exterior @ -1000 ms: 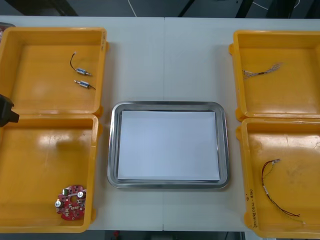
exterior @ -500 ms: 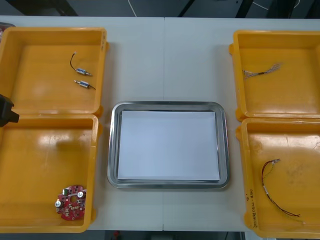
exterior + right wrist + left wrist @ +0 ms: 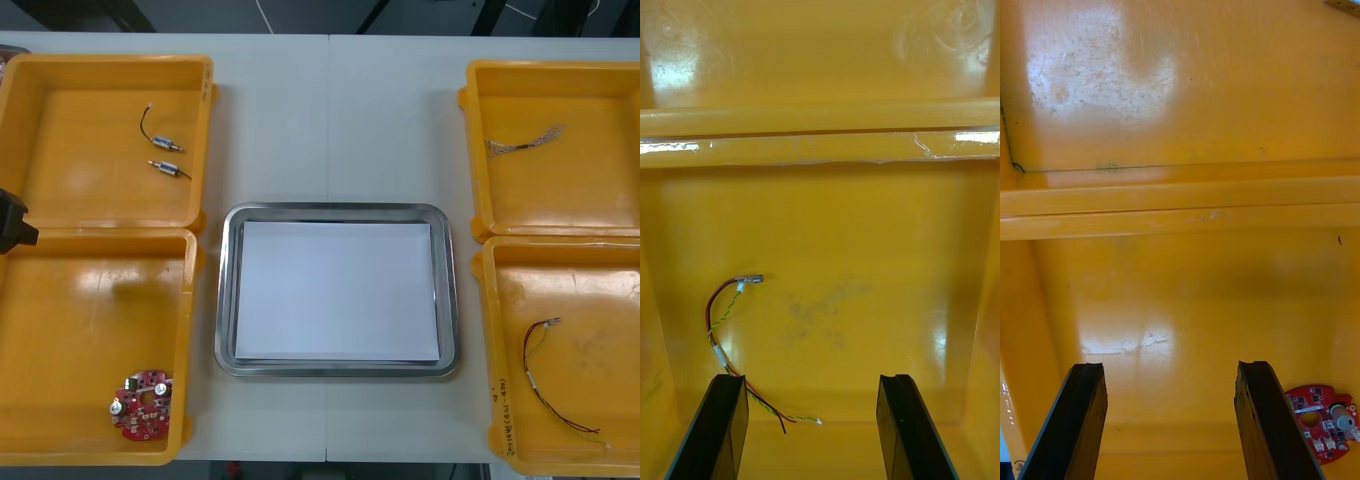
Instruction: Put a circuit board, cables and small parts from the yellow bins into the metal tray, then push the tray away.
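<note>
Fingers of the left hand (image 3: 1171,367) stand wide apart with nothing between them. They are poised over the floor of the near yellow plastic bin (image 3: 80,320) left of the shiny metal tray (image 3: 227,290), and the round red circuit board (image 3: 1322,421) lies just beside one finger. The right hand (image 3: 811,379) is likewise spread and empty above the near bin (image 3: 600,300) right of the tray, its fingers close to the thin red and yellow cable (image 3: 730,330). The tray's white inside carries none of the goods, so the task looks to be at its very start: board, cables and parts all wait to be moved, and the push away comes last. Counted on the light tabletop (image 3: 330,120): four yellow bins, two on each side of the tray; one tray; one circuit board; two cables, the second a twisted cable (image 3: 525,142) in the far bin right of the tray; and two small metal parts (image 3: 168,168) in the far bin left of the tray.
</note>
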`<state>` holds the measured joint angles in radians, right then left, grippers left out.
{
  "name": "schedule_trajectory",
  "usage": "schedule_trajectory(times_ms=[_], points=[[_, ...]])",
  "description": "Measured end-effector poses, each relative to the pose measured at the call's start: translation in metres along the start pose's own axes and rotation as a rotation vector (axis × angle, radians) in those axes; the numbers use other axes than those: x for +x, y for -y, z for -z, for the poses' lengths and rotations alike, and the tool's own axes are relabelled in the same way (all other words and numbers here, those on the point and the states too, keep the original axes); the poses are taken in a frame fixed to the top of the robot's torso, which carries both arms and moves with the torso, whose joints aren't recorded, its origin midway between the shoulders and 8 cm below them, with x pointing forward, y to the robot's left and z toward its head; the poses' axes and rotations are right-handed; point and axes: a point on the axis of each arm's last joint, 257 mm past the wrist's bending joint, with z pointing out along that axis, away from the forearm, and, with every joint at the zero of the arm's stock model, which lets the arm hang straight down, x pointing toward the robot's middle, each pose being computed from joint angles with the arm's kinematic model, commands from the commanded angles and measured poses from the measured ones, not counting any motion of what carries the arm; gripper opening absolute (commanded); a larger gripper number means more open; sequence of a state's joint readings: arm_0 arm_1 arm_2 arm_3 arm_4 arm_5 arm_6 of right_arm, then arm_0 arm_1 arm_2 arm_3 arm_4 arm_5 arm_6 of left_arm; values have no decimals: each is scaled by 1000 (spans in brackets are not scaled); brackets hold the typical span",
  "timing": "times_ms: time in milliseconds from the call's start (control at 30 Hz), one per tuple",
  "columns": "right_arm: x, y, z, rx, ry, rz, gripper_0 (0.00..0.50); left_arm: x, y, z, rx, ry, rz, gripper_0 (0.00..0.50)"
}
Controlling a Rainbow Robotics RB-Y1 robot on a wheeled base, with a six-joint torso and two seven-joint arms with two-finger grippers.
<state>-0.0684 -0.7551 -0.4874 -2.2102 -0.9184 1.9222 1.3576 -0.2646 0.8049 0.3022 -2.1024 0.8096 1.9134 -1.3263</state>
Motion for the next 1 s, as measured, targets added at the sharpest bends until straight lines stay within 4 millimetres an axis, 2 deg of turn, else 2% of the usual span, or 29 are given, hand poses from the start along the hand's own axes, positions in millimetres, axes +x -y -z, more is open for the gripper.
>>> schedule_trajectory(times_ms=[1000], points=[[0, 0, 0, 0, 0, 0, 500, 0, 0, 0, 0, 0, 0, 500]])
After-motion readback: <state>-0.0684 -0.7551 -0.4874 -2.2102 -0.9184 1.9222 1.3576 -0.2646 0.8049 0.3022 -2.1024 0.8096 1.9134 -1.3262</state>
